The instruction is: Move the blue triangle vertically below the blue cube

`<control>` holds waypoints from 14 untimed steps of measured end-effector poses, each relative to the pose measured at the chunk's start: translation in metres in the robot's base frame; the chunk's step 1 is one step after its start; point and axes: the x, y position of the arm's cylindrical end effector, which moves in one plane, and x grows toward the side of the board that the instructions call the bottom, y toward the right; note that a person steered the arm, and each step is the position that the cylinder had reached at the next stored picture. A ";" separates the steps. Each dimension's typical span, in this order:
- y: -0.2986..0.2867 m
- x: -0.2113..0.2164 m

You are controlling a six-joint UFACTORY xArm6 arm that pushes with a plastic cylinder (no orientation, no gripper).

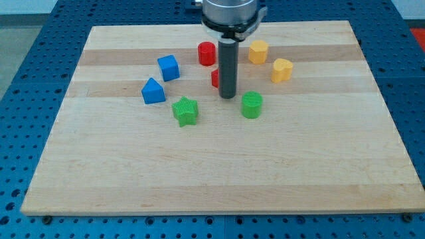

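Note:
The blue cube (169,68) sits at the upper left of the wooden board (219,166). The blue triangle (153,91) lies just below it and a little to its left, a small gap apart. My tip (228,95) rests on the board near the middle, well to the right of both blue blocks, between the green star (185,111) and the green cylinder (252,105). The rod hides most of a red block (215,78) behind it.
A red cylinder (206,53) stands at the view's top, left of the rod. A yellow hexagonal block (257,51) and a yellow heart-like block (281,70) lie to the rod's right. Blue pegboard (40,66) surrounds the board.

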 end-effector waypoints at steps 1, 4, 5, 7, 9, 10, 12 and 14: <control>-0.026 0.000; -0.064 0.003; -0.070 0.003; -0.105 0.007; -0.104 0.011; -0.092 0.023; -0.062 0.032; -0.089 0.032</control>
